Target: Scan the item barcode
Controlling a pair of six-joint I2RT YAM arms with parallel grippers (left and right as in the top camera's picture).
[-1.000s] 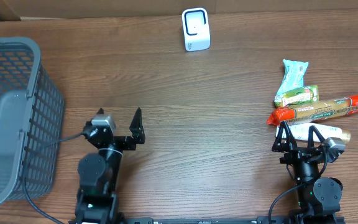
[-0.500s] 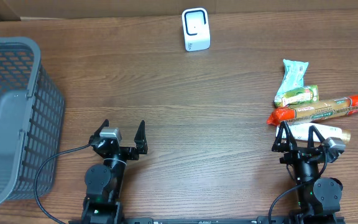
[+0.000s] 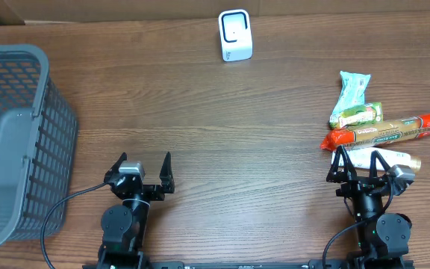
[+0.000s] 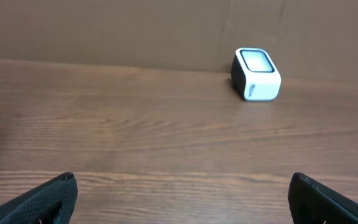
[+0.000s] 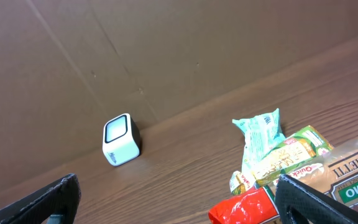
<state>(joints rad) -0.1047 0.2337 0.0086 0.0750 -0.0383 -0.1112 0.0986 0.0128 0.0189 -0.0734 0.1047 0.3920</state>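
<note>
Both pairs of fingers are released, spread wide and empty. The right gripper [image 3: 357, 157] sits near right, just short of the item pile: white tube [image 3: 387, 157], long red-ended brown spaghetti pack [image 3: 385, 131], green snack bar [image 3: 357, 115], mint-green pouch [image 3: 353, 87]. The left gripper [image 3: 141, 163] sits near left, beside a grey plastic mesh basket [image 3: 51, 112]. A small white box scanner [image 3: 235, 35] stands far centre.

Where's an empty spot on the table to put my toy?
The biggest bare wood is the middle, between the basket, the scanner and the snack packets. More lies between the left gripper and the right gripper. It is crowded on the right, where the packets bunch together.
</note>
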